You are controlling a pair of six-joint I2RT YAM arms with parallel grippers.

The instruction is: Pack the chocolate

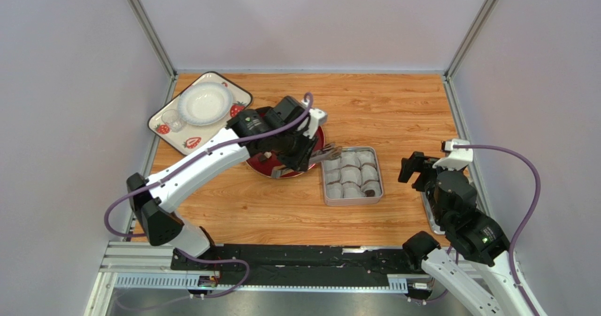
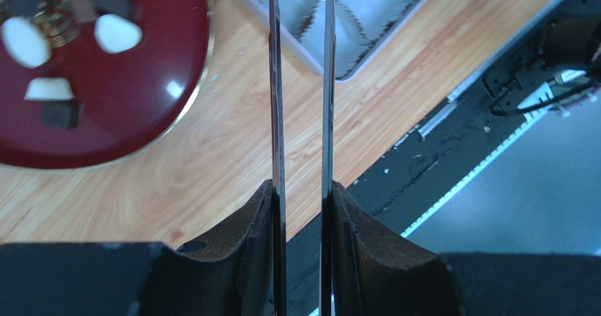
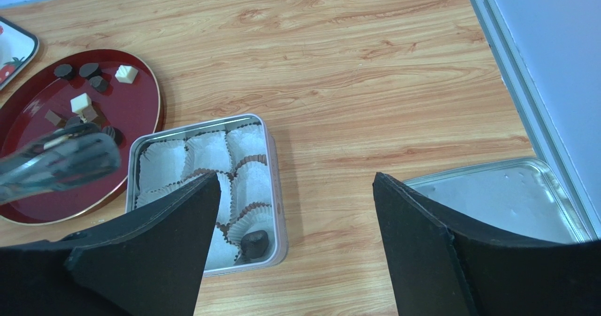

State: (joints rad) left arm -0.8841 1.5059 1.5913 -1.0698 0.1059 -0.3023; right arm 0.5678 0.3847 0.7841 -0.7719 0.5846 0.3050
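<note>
The chocolate [image 3: 81, 103], dark and white bite-sized pieces, lies on a round red plate [image 1: 262, 167], which also shows in the left wrist view [image 2: 141, 119]. One dark piece [image 3: 255, 242] sits in a paper cup in the square grey tin [image 1: 353, 201]. My left gripper [image 1: 300, 150] is shut on metal tongs [image 2: 276, 83], whose tips reach over the tin's left edge [image 1: 330, 154]. I cannot tell whether the tongs hold a piece. My right gripper [image 3: 296, 179] is open and empty, to the right of the tin.
A strawberry-patterned tray [image 1: 185, 141] with a white plate [image 1: 203, 103] stands at the back left. The tin's lid [image 3: 494, 196] lies flat at the right edge under my right arm. A black rail [image 1: 296, 256] runs along the near edge.
</note>
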